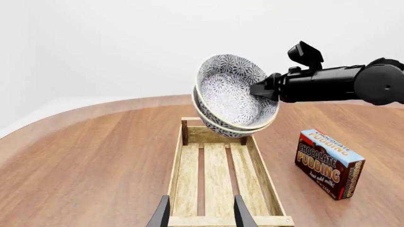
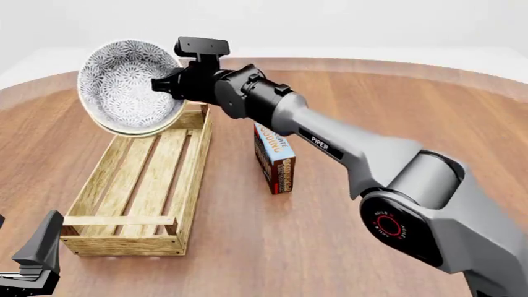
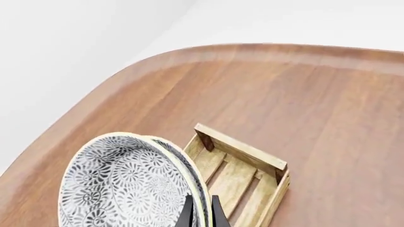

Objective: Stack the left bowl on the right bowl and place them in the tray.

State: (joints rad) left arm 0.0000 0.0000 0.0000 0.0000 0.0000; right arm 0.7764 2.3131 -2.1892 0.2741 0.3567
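Two patterned blue-and-white bowls (image 2: 123, 86) are nested one inside the other and tilted steeply on edge. They hang in the air over the far end of the light-wood tray (image 2: 136, 185). My right gripper (image 2: 167, 83) is shut on their rims. The right wrist view shows the bowls (image 3: 126, 184) with the rims pinched between the fingers of the right gripper (image 3: 200, 213), and the tray (image 3: 243, 172) lies below them. In the left wrist view the bowls (image 1: 230, 92) hang above the tray (image 1: 215, 175). My left gripper (image 1: 200, 215) is open at the tray's near end, holding nothing.
A blue-and-red chocolate pudding box (image 2: 276, 158) stands upright just right of the tray; it also shows in the left wrist view (image 1: 328, 163). The right arm (image 2: 347, 148) stretches diagonally across the wooden table. The table's curved far edge (image 3: 189, 49) lies beyond the tray.
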